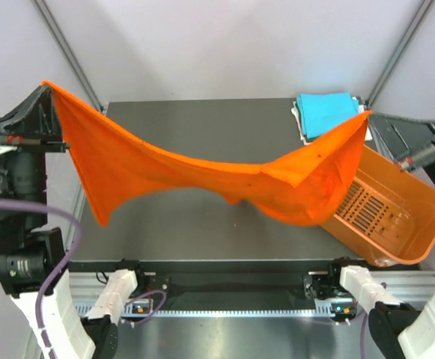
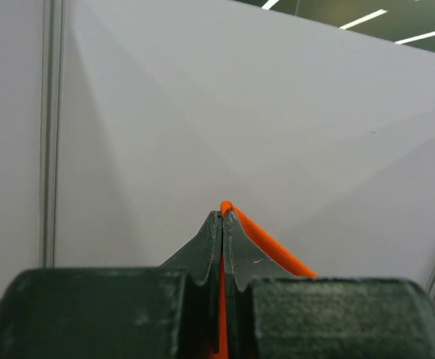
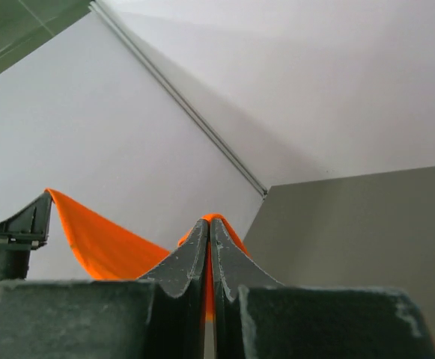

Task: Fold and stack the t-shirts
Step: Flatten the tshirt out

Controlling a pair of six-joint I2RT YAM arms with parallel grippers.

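Observation:
A bright orange t-shirt (image 1: 195, 168) hangs stretched in the air above the dark table (image 1: 187, 120), sagging in the middle. My left gripper (image 1: 46, 88) is shut on its left corner, high at the far left. My right gripper (image 1: 369, 116) is shut on its right corner, high at the right. In the left wrist view the orange cloth (image 2: 266, 241) is pinched between the closed fingers (image 2: 236, 247). In the right wrist view the cloth (image 3: 97, 239) runs from my closed gripper (image 3: 208, 224) across to the left gripper. A turquoise folded t-shirt (image 1: 326, 112) lies on a white one at the table's far right corner.
A rigid orange slotted basket (image 1: 385, 213) lies tilted at the table's right edge, partly behind the hanging shirt. White walls and grey frame posts surround the table. The arm bases stand along the near edge.

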